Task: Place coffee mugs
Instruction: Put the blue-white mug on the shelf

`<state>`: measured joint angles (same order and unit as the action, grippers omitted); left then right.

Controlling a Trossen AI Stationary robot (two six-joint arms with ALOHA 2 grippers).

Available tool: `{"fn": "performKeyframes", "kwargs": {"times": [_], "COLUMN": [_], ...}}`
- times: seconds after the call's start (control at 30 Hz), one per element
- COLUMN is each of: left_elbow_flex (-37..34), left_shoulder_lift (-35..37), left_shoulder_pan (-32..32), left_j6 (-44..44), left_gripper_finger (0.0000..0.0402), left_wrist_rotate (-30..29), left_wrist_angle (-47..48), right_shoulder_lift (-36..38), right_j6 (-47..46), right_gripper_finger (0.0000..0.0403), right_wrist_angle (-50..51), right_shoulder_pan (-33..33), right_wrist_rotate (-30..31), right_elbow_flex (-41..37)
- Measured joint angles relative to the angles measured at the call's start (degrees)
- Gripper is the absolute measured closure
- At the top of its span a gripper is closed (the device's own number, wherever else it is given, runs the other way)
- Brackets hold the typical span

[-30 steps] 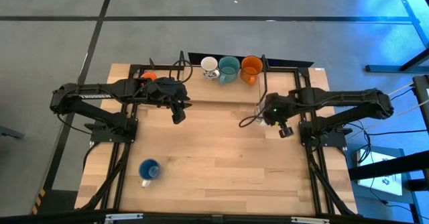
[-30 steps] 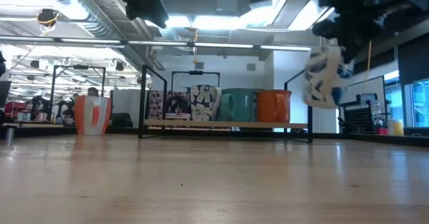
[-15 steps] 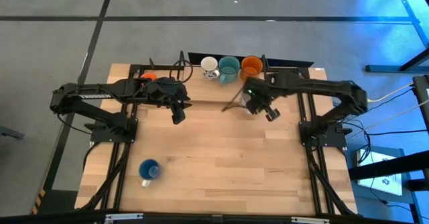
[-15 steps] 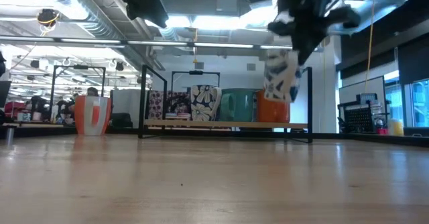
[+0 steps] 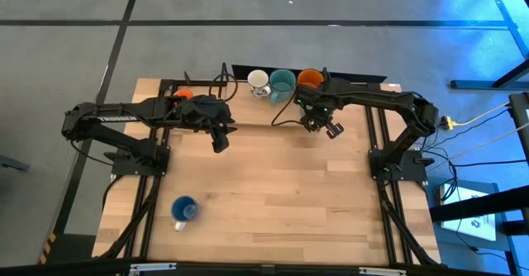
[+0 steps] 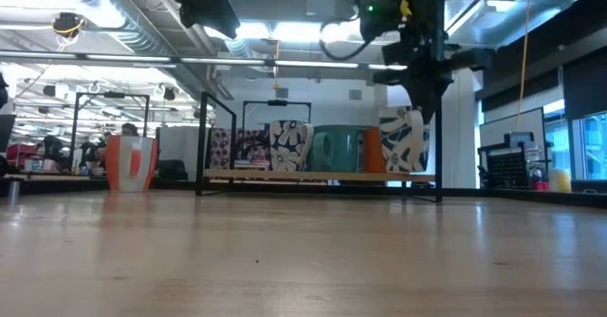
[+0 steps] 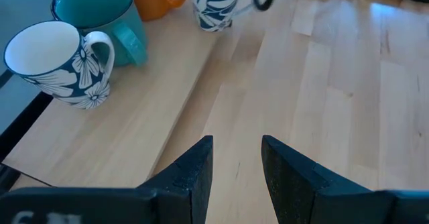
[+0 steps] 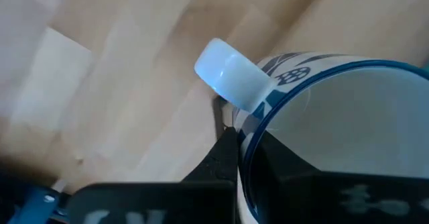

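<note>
Because the job is lining mugs up along the far edge of the desk, everything is best placed against the teal mug standing in the middle of that row. Far to its left and at the same depth, an orange-red mug is sitting alone, half hidden by the left arm. Well toward the near edge and to the left, a blue mug is waiting upright, apparently not yet collected. The left end effector is hanging idle just left of and nearer than the teal mug, its fingers spread with nothing between them, presumably parked out of the way. Touching or nearly touching the teal mug's left side, a white floral mug is standing with its handle facing the teal one; on the right an orange mug is completing the trio. Just right of the teal mug and slightly nearer, in front of the orange one, the right end effector is pinching the rim of a white mug with dark blue leaf patterns, one finger inside the rim, beside the handle. It is hanging upright, low by the raised strip, and seems about to join the row.
</note>
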<state>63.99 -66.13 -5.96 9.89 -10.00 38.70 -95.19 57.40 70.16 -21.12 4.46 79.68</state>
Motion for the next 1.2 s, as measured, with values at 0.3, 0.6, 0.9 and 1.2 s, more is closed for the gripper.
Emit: {"fn": "performKeyframes", "kwargs": {"times": [0.3, 0.6, 0.9, 1.2], "left_elbow_flex": [0.0, 0.0, 0.0, 0.0], "left_shoulder_lift": [0.0, 0.0, 0.0, 0.0], "left_shoulder_pan": [0.0, 0.0, 0.0, 0.0], "left_j6": [-1.2, -1.7, -3.0, -2.9], "left_gripper_finger": [0.0280, 0.0280, 0.0280, 0.0280], "left_wrist_rotate": [0.0, 0.7, 1.3, 1.3], "left_wrist_angle": [-2.0, -2.1, -2.2, -2.3], "right_shoulder_lift": [-0.4, -0.4, -0.4, -0.1], "right_j6": [0.0, -0.5, -0.6, -6.2], "right_gripper_finger": [0.0384, 0.0376, 0.0310, 0.0250], "right_wrist_angle": [-1.1, -1.5, -2.1, 1.1], "right_shoulder_pan": [-1.0, -1.5, -1.4, -1.4], "right_wrist_rotate": [0.8, 4.1, 5.7, 10.6], "right_elbow_flex": [0.0, 0.0, 0.0, 2.8]}}
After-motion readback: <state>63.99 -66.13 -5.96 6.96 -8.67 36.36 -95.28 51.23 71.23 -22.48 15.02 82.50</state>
